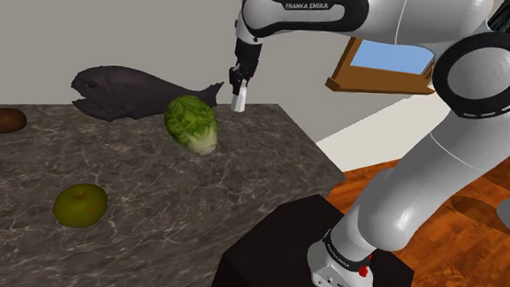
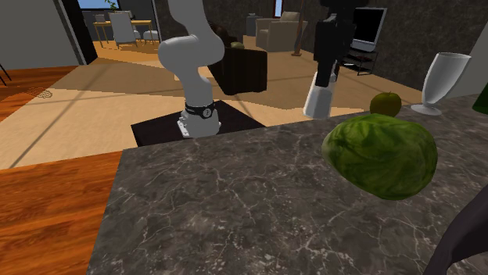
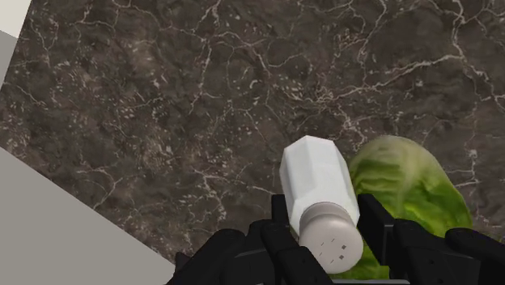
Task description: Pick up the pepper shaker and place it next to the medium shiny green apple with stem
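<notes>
Holding pepper shaker [image 3: 318,190] clamped in hand [image 3: 325,227] above counter [image 1: 243,164]; transport step. Next: pass cabbage [image 1: 192,124], lower beside apple [image 1: 80,204].

The white arm [image 1: 401,206] rises, bends at the elbow and reaches toward the shoulder view's left. Its end effector [image 1: 238,91] hangs pointing downward, both black fingers [image 3: 376,219] clamped on a white shaker [image 3: 318,182].

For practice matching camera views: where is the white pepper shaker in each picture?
Shoulder view: pepper shaker in the claw, upper middle, right of the lettuce.
Second exterior view: upper middle, up-left of the lettuce.
Wrist view: clasped in the claw, beside the lettuce.
Shared landmark: the lettuce.
</notes>
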Controlling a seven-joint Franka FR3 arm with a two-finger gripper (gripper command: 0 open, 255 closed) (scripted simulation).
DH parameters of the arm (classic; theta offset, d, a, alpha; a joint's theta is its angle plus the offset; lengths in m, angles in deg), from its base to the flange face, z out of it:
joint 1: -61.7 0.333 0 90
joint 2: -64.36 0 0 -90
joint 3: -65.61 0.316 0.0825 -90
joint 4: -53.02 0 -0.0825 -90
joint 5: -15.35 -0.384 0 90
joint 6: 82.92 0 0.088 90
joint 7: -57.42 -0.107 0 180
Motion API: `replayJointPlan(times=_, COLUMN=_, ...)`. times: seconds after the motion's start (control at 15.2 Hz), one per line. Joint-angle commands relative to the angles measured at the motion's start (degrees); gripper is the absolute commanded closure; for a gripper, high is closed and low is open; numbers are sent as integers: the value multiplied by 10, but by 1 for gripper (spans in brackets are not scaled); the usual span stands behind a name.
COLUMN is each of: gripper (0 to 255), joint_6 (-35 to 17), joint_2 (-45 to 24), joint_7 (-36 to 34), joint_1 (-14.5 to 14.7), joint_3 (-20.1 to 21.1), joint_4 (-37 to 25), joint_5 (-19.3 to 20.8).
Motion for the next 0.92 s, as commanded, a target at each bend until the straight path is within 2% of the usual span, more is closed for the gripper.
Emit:
replayJointPlan(times=0.0, gripper=255, joint_6=4, joint_2=4, joint_7=-28, joint_1=12, joint_3=15, joint_4=2, joint_5=0)
replayJointPlan(times=0.46, gripper=255, joint_6=19, joint_2=-15, joint_7=-123, joint_1=57, joint_3=67, joint_4=-22, joint_5=-1)
replayJointPlan(times=0.86, gripper=255, joint_6=37, joint_2=-53, joint_7=-203, joint_1=96, joint_3=108, joint_4=-69, joint_5=2)
